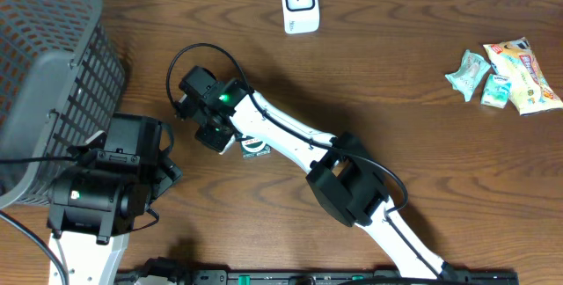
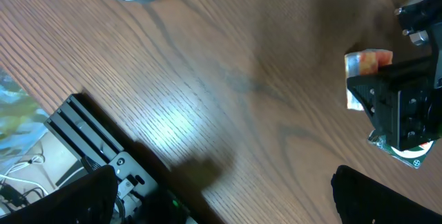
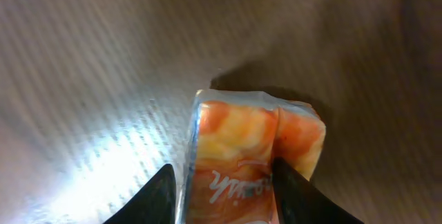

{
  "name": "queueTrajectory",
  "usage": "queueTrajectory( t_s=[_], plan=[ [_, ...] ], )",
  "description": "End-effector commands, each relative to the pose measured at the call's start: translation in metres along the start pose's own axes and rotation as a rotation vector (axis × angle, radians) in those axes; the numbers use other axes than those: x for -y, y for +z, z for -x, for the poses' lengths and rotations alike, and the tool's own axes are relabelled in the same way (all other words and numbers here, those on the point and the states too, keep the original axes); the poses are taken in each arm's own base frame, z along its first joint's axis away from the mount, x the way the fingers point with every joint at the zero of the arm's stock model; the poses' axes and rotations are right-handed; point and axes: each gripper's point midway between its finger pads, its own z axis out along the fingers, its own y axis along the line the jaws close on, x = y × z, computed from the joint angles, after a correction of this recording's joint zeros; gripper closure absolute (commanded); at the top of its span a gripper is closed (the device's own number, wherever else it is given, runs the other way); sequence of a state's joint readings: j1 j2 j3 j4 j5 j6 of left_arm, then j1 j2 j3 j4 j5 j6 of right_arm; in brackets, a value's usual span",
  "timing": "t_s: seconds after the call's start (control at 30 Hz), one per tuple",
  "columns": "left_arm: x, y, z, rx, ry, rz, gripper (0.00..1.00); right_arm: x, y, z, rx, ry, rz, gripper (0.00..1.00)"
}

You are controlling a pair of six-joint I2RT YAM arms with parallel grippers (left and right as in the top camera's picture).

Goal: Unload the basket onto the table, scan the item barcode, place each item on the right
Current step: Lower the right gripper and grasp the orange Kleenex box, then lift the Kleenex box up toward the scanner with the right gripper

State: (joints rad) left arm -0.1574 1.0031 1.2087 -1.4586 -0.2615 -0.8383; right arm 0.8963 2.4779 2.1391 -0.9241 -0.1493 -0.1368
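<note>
Pickup step: straddling orange snack packet [image 3: 252, 131] with right gripper [image 3: 222, 175], clamp impossible to tell; left gripper [image 2: 221, 196] spread wide; next, lift barcode toward white scanner [image 1: 299, 3]

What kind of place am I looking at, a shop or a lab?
Probably a lab bench set up as a mock shop checkout. A white scanner stands at the far edge of the wooden table, a grey basket sits on the left, and snack packets lie on the right.
</note>
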Motion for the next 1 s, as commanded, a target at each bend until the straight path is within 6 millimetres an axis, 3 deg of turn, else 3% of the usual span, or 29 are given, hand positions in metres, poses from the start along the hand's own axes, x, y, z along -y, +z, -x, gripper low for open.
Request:
queueTrajectory(
  t_s=[0.0,0.13,0.3,0.47,0.6,0.73,0.97],
  plan=[
    [-0.001,-0.005,0.005,0.025,-0.020,-0.004,0.02,0.020,0.020,-0.022,-0.082,0.010,-0.087,0.61],
    [-0.001,-0.005,0.005,0.025,-0.020,-0.004,0.02,0.026,0.024,-0.026,-0.099,0.010,-0.119,0.70],
    [-0.001,-0.005,0.005,0.025,-0.019,-0.004,0.02,0.032,0.025,-0.030,-0.111,0.047,-0.137,0.99],
    [-0.001,-0.005,0.005,0.025,-0.020,-0.004,0.02,0.034,0.018,-0.026,-0.088,0.137,-0.097,0.99],
    [-0.001,-0.005,0.005,0.025,-0.019,-0.004,0.02,0.042,-0.013,-0.014,-0.051,0.210,-0.010,0.99],
    [-0.001,-0.005,0.005,0.025,-0.020,-0.004,0.03,0.053,-0.059,0.000,0.027,0.295,0.160,0.99],
    [-0.001,-0.005,0.005,0.025,-0.020,-0.004,0.02,0.106,-0.106,-0.007,0.159,0.471,0.445,0.99]
  ],
)
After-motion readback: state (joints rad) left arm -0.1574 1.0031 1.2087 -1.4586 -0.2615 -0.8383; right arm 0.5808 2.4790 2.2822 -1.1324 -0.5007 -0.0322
